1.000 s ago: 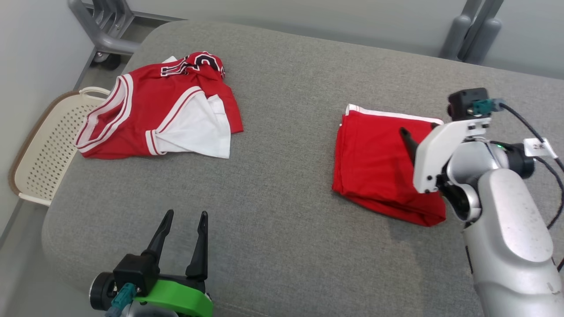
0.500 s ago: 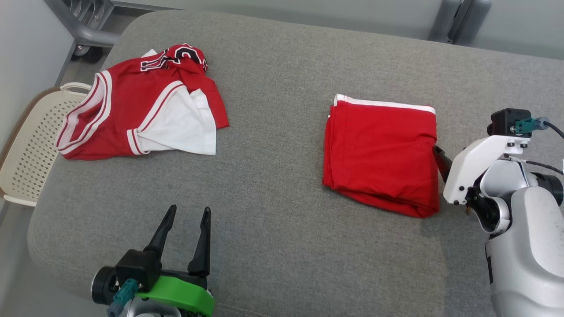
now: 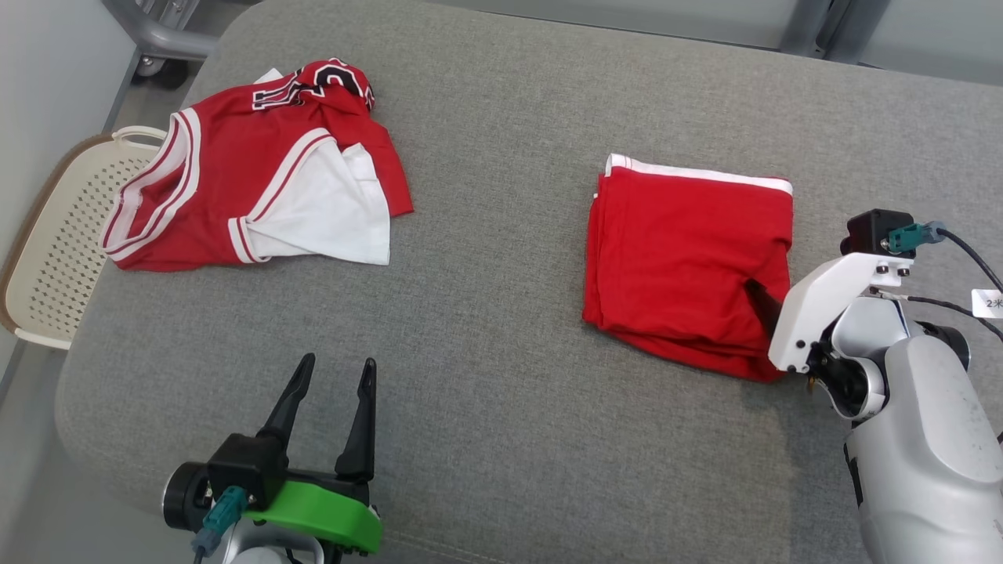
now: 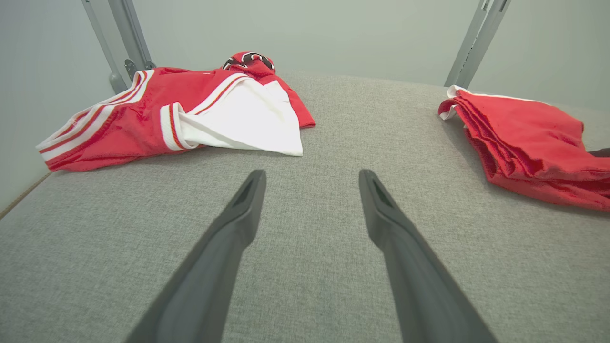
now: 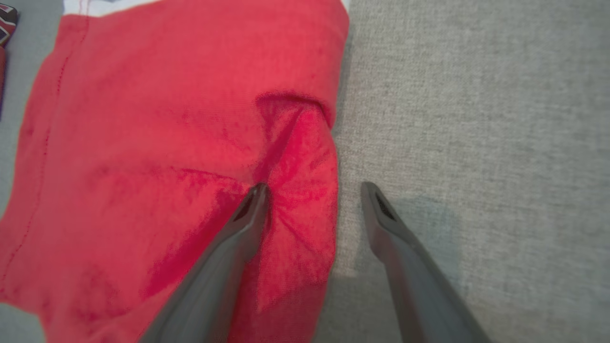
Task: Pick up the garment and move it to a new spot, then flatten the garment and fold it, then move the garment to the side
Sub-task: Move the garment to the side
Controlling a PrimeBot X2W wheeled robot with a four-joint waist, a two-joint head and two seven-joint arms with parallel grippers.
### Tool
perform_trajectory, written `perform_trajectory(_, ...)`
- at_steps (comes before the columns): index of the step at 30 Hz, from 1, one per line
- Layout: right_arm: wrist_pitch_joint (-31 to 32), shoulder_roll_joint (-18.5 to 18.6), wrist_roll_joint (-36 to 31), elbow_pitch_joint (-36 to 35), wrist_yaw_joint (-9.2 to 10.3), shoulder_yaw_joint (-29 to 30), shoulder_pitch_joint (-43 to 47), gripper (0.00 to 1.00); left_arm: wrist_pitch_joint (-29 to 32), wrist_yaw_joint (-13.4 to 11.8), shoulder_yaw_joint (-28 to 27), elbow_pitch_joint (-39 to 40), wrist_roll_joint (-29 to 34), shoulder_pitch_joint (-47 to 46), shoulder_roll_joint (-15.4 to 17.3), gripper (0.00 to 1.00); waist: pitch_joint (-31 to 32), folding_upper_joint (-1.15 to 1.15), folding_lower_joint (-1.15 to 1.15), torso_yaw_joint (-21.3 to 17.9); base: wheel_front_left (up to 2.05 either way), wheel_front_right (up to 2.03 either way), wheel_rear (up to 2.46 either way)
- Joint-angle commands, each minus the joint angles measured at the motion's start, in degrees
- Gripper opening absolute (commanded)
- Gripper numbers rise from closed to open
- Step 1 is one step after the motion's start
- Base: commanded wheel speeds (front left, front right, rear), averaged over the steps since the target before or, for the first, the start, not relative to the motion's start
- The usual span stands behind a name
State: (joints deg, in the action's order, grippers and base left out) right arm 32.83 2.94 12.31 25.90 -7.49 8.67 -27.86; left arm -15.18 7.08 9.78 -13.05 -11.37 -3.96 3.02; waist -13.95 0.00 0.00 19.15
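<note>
Two garments sit on your big grey cushion (image 3: 501,94), and most of what seems to slide over the last second is just the head camera moving, so don't read that as cloth shifting.

The crumpled red-and-white jersey (image 3: 258,180) lies at the far left corner, same heap as before, untouched. The folded red garment (image 3: 682,258) is the one that matters. It lies on the right half of the cushion, well apart from the jersey, in a neat square with its white trim along the far edge. Off the left edge there's a cream basket (image 3: 55,258) that plays no part right now.

Your right gripper (image 5: 314,188) is what has actually changed. A second ago it hung over the middle of the fold, then it backed off to the right edge, and now it has come back in low at that edge. Its fingers are spread wide and gripping nothing. One finger (image 5: 228,247) presses into the red cloth and puckers it, while the other is over bare cushion, so the hem sits between them.

To me that looks like folding is done and you're lining up a pinch to shift it aside. Watch that you catch all the layers, or the fold may open.

Your left gripper (image 3: 338,360) stays parked at the near edge, spread wide and empty.
</note>
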Motion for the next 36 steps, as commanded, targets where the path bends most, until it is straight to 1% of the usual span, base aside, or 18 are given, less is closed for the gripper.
perform_trajectory(1, 0.0, -0.1, 0.2, 1.1, 0.00, -0.3, 0.3, 0.76, 0.0, 0.2, 0.0, 0.0, 0.4, -0.6, 0.1, 1.00, -0.1, 0.00, 0.00, 0.2, 0.00, 0.00, 0.00)
perform_trajectory(2, -0.1, -0.1, 0.2, 1.4, 0.00, -0.4, 0.2, 0.26, 0.0, 0.2, 0.0, 0.0, 0.4, -0.7, 0.1, 1.00, -0.2, 0.00, 0.00, 0.3, 0.00, 0.00, 0.00)
perform_trajectory(3, 0.1, -0.2, 0.0, 1.8, 0.00, -0.9, 0.2, 0.00, 0.0, 0.2, 0.0, -0.1, 0.4, -0.7, 0.1, 1.00, -0.2, 0.00, 0.00, 0.3, 0.00, 0.00, 0.00)
perform_trajectory(9, -1.1, 0.1, -2.6, 1.5, 0.06, -0.7, -0.2, 0.00, 0.0, 0.3, -0.4, 0.0, 0.3, -0.3, 0.1, 1.00, 0.1, 0.00, 0.00, -0.1, 0.00, 0.00, 0.00)
perform_trajectory(13, -1.7, 0.2, -4.6, 0.2, 0.06, -1.1, -0.2, 0.00, 0.0, 0.2, -0.7, 0.4, 0.6, -0.1, 0.1, 1.00, 0.5, 0.00, 0.00, -1.6, 0.00, 0.00, 0.00)
perform_trajectory(19, -1.3, 0.2, -8.4, -2.5, 0.05, -2.1, 0.7, 0.00, 0.0, 0.2, -1.2, 1.3, 1.1, -0.1, 0.5, 1.00, 0.4, 0.00, 0.00, -6.4, 0.00, 0.00, 0.00)
perform_trajectory(22, -0.9, 1.2, -10.0, -4.2, 0.05, -2.8, 0.9, 0.00, 0.0, 0.2, -1.3, 2.0, 1.4, -0.7, 0.9, 1.00, -0.3, 0.00, 0.00, -9.5, 0.00, 0.00, 0.00)
perform_trajectory(25, -1.1, 4.1, -9.4, -5.6, 0.04, -5.5, 0.6, 0.00, 0.0, 0.3, -1.1, 3.2, 1.8, -1.9, 1.2, 1.00, -1.6, 0.00, 0.00, -12.8, 0.00, 0.00, 0.00)
perform_trajectory(33, -1.3, 17.4, -5.4, -4.7, 0.04, -13.4, -3.7, 0.00, 0.0, 0.3, 0.1, 5.9, 3.2, -4.7, 3.7, 1.00, -6.2, 0.00, 0.00, -20.1, 0.00, 0.00, 0.00)
perform_trajectory(36, -2.1, 21.2, -3.8, -3.6, 0.05, -15.1, -5.9, 0.00, 0.0, 0.4, 0.7, 7.0, 3.5, -5.5, 4.8, 1.00, -7.9, 0.00, 0.00, -21.8, 0.00, 0.00, 0.00)
